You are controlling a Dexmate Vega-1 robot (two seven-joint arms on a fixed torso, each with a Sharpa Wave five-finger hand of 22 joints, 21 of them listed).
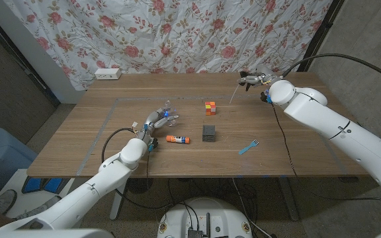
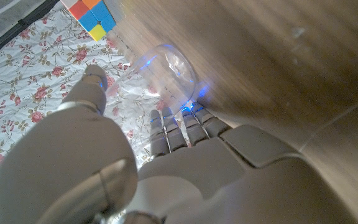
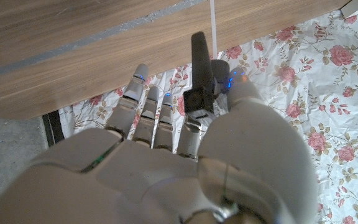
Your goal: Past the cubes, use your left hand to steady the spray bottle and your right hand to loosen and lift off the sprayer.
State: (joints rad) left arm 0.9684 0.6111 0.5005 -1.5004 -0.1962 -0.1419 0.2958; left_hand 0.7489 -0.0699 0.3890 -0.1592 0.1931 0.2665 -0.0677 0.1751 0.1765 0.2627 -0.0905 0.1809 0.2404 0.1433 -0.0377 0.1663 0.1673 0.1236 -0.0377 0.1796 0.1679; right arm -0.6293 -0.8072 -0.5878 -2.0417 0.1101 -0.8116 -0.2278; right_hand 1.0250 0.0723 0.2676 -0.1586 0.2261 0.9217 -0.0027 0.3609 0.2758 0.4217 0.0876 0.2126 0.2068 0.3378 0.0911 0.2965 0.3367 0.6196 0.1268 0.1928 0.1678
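Observation:
A clear spray bottle (image 1: 168,111) stands on the table, and my left hand (image 1: 154,123) is open beside it. In the left wrist view the fingers (image 2: 176,127) are nearly straight beside the see-through bottle (image 2: 169,68). My right hand (image 1: 253,80) is raised over the far right of the table and holds the black sprayer (image 3: 201,74), whose thin white tube (image 1: 233,96) hangs free below it. The sprayer is off the bottle and well to its right. A multicoloured cube (image 1: 210,107) and a dark cube (image 1: 209,133) sit between the hands.
An orange-capped stick (image 1: 176,139) lies just right of my left hand. A blue fork (image 1: 247,146) lies near the front right. A white power strip (image 1: 108,73) sits at the far left edge, in front of a floral curtain (image 1: 197,33).

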